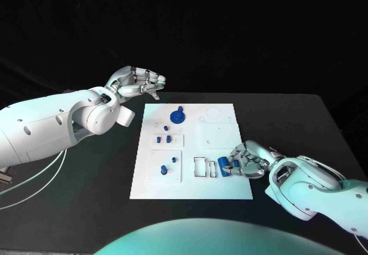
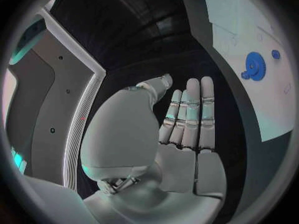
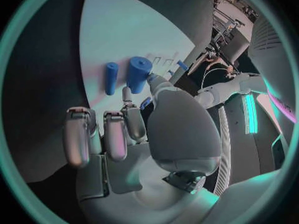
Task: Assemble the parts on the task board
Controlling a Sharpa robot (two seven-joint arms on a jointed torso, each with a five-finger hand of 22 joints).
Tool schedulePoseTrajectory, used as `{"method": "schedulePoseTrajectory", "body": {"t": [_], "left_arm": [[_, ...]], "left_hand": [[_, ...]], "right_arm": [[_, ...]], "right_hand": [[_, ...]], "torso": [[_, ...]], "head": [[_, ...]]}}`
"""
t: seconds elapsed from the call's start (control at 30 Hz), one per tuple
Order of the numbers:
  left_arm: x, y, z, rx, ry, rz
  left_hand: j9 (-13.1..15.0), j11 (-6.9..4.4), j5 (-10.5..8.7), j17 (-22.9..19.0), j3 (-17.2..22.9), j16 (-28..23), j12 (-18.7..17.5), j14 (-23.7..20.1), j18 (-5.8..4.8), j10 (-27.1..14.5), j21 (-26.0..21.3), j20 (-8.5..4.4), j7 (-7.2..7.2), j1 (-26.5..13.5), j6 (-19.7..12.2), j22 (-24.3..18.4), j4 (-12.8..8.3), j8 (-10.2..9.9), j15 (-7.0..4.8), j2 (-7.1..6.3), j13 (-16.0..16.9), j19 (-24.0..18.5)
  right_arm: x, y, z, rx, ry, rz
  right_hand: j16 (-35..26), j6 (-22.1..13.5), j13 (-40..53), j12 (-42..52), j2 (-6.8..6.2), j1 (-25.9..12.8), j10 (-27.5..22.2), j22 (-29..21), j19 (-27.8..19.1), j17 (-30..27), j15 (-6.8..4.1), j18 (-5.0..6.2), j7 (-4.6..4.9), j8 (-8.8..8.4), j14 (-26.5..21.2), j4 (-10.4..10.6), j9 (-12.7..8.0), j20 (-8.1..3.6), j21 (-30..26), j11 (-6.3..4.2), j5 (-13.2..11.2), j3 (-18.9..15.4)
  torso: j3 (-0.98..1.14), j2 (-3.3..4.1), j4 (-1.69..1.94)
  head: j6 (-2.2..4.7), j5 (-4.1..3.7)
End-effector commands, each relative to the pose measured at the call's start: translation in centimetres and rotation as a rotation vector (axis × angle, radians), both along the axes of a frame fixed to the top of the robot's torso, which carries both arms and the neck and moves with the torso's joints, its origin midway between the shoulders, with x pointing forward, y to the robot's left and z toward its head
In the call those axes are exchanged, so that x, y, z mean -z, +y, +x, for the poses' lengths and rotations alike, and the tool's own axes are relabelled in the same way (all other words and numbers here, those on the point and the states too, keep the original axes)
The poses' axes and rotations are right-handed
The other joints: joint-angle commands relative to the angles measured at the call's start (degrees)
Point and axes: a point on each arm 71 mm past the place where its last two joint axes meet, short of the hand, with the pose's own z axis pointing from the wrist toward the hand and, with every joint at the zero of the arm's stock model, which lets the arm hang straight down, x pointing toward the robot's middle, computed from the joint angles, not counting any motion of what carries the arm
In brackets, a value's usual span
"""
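Observation:
The white task board (image 1: 222, 183) lies in the middle of the black table. A blue gear (image 1: 178, 116) (image 2: 254, 64) sits near its far edge, and several small blue pegs (image 1: 164, 139) stand on its left half. At the board's right edge my right hand (image 1: 247, 160) (image 3: 124, 129) pinches a thick blue cylinder (image 1: 226, 166) (image 3: 138, 73) between thumb and a finger, on the board (image 3: 124, 30). A thinner blue peg (image 3: 111, 77) stands right beside the cylinder. My left hand (image 1: 138, 82) (image 2: 187, 129) hovers off the board's far left corner, holding nothing, its fingers partly bent.
Rectangular slots (image 1: 203, 166) lie in the board just left of the right hand, and a round recess (image 1: 213, 112) sits near the far edge. Pale cables (image 1: 31, 180) hang beside the left arm at the table's left.

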Motion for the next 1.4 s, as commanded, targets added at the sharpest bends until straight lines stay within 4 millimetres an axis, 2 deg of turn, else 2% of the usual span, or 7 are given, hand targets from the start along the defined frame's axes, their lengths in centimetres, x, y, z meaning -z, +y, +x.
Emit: {"method": "schedulePoseTrajectory", "body": {"t": [0.03,0.2,0.4,0.63,1.0,1.23,1.4], "left_arm": [[-0.1,-0.2,-0.1,0.018,-0.006,-0.013],[-0.1,-0.2,-0.1,0.018,-0.006,-0.013],[-0.1,-0.2,-0.1,0.018,-0.005,-0.013],[-0.1,-0.2,-0.1,0.018,-0.005,-0.012],[-0.1,-0.2,-0.1,0.019,-0.004,-0.012],[-0.1,-0.2,-0.1,0.020,-0.003,-0.012],[-0.1,-0.3,-0.1,0.020,-0.003,-0.012]], "left_hand": [[-0.07,-0.10,0.30,-0.05,-0.22,-0.29,0.29,-0.33,0.67,-0.43,-0.22,0.13,-0.08,-0.29,-0.38,-0.01,-0.17,0.21,-0.11,0.15,0.07,-0.38],[-0.07,-0.10,0.30,-0.05,-0.22,-0.29,0.29,-0.33,0.67,-0.43,-0.22,0.13,-0.08,-0.29,-0.38,-0.01,-0.17,0.21,-0.11,0.15,0.07,-0.38],[-0.07,-0.10,0.30,-0.05,-0.23,-0.29,0.33,-0.36,0.67,-0.47,-0.23,0.14,-0.07,-0.29,-0.39,-0.02,-0.19,0.23,-0.10,0.18,0.07,-0.41],[-0.07,-0.09,0.31,-0.05,-0.25,-0.28,0.38,-0.40,0.68,-0.54,-0.26,0.16,-0.07,-0.30,-0.40,-0.03,-0.22,0.27,-0.09,0.21,0.08,-0.44],[-0.06,-0.08,0.32,-0.05,-0.26,-0.27,0.45,-0.45,0.69,-0.62,-0.28,0.17,-0.06,-0.28,-0.42,-0.03,-0.28,0.30,-0.09,0.23,0.09,-0.47],[-0.06,-0.08,0.32,-0.05,-0.26,-0.27,0.45,-0.45,0.69,-0.62,-0.28,0.17,-0.06,-0.28,-0.42,-0.03,-0.28,0.30,-0.09,0.23,0.09,-0.47],[-0.06,-0.08,0.32,-0.04,-0.27,-0.27,0.50,-0.48,0.70,-0.67,-0.29,0.18,-0.06,-0.26,-0.43,-0.04,-0.33,0.32,-0.09,0.24,0.10,-0.50]], "right_arm": [[0.2,0.3,0.0,-0.024,-0.008,-0.039],[0.4,0.8,0.0,-0.036,-0.004,-0.046],[0.9,1.2,0.1,-0.048,0.010,-0.070],[1.2,1.5,0.1,-0.059,0.023,-0.100],[1.4,1.6,0.1,-0.046,0.032,-0.122],[1.4,1.4,0.1,-0.009,0.047,-0.110],[1.3,1.1,-0.1,0.035,0.090,-0.060]], "right_hand": [[0.36,0.35,0.00,-0.37,0.56,-0.06,-0.05,12.93,3.34,2.86,0.25,-0.54,0.04,0.17,3.64,0.10,-0.05,0.13,0.22,-0.20,0.28,-0.34],[0.40,0.51,0.09,-0.32,0.68,-0.15,0.01,12.95,3.36,2.99,0.21,-0.55,-0.01,0.25,3.67,0.11,-0.13,0.10,0.27,-0.24,0.28,-0.57],[0.43,0.78,0.39,-0.13,0.86,-0.10,0.22,12.98,3.40,3.07,0.16,-0.57,-0.11,0.38,3.68,0.04,-0.22,0.06,0.36,-0.33,0.31,-0.82],[0.56,1.67,1.19,0.35,1.33,1.96,0.75,13.04,3.47,3.45,-0.11,-0.60,-0.43,0.89,3.75,-0.26,-0.68,-0.17,0.50,-0.63,0.39,-0.91],[0.66,2.23,2.04,0.97,1.48,2.79,1.32,13.12,3.57,3.73,-0.23,-0.66,-0.60,1.24,3.81,-0.26,-0.86,-0.29,0.75,-0.79,0.39,-0.82],[0.80,3.15,3.86,2.33,2.46,3.97,2.56,13.27,3.77,4.13,-0.54,-0.76,-1.02,1.82,3.89,-0.27,-1.23,-0.56,1.21,-1.16,0.42,-0.07],[1.01,3.69,5.22,3.38,2.88,4.83,3.48,13.47,4.04,4.72,-0.76,-0.91,-1.30,2.14,4.02,-0.40,-1.47,-0.76,1.90,-1.42,0.44,0.57]], "torso": [[-0.08,0.05,0.00],[-0.02,0.00,-0.04],[-0.09,-0.04,-0.08],[-0.07,-0.12,-0.04],[-0.06,-0.06,-0.06],[-0.07,-0.06,-0.09],[0.00,-0.05,-0.09]], "head": [[0.00,0.21],[0.00,0.33],[0.00,0.35],[0.00,0.27],[0.00,0.25],[0.00,0.23],[0.00,0.26]]}}
